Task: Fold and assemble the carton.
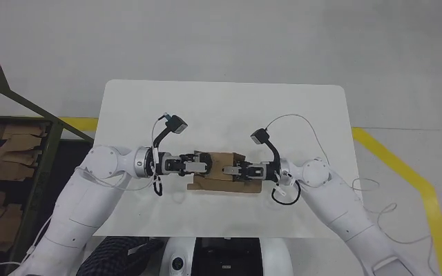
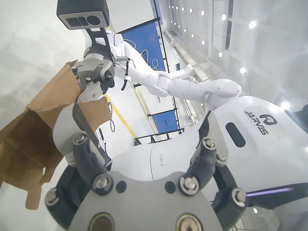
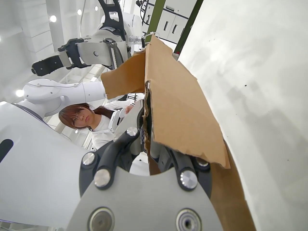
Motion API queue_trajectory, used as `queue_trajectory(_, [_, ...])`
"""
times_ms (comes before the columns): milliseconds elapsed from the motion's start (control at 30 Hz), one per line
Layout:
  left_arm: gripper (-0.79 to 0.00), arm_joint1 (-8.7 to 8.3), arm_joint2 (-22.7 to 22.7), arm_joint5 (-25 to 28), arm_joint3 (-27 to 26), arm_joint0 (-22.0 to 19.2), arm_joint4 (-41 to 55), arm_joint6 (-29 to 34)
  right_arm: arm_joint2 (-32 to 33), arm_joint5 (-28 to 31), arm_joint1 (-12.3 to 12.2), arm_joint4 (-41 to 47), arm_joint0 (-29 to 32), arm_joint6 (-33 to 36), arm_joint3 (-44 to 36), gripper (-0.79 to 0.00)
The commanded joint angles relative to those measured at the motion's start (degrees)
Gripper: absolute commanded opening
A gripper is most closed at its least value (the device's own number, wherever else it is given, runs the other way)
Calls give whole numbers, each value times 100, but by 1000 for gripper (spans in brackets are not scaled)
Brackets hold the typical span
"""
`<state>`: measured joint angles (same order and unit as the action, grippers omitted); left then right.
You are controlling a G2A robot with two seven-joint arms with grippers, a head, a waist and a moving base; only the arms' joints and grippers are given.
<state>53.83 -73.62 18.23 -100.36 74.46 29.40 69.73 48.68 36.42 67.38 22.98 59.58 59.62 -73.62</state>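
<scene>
A brown cardboard carton (image 1: 219,160), partly folded with loose flaps, is held up over the middle of the white table (image 1: 221,103) between both arms. My right gripper (image 3: 146,121) is shut on one carton wall (image 3: 178,102), pinching its torn edge; from the left wrist view it (image 2: 84,94) grips the far flap. My left gripper (image 2: 142,114) is open at the opposite end of the carton (image 2: 26,140). One of its fingers (image 2: 81,121) lies against a short flap and the other finger (image 3: 45,66) sticks out free.
A rack with stacks of flat cardboard (image 1: 21,152) stands off the table's left side. Yellow tape (image 1: 387,155) marks the floor on the right. The table's far half is bare white surface.
</scene>
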Motion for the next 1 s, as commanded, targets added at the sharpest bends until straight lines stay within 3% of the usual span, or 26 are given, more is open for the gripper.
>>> queue_trajectory(0, [0, 8, 43, -22, -5, -32, -5, -18, 9, 7, -4, -11, 31, -3, -51, -785])
queue_trajectory(400, [0, 23, 130, -74, -17, -113, -38, -39, 49, -13, -18, -45, 158, 0, -257, -785])
queue_trajectory(967, [0, -49, -403, 39, 251, 302, 473, 106, 388, 3, -135, 52, 421, 171, -492, -785])
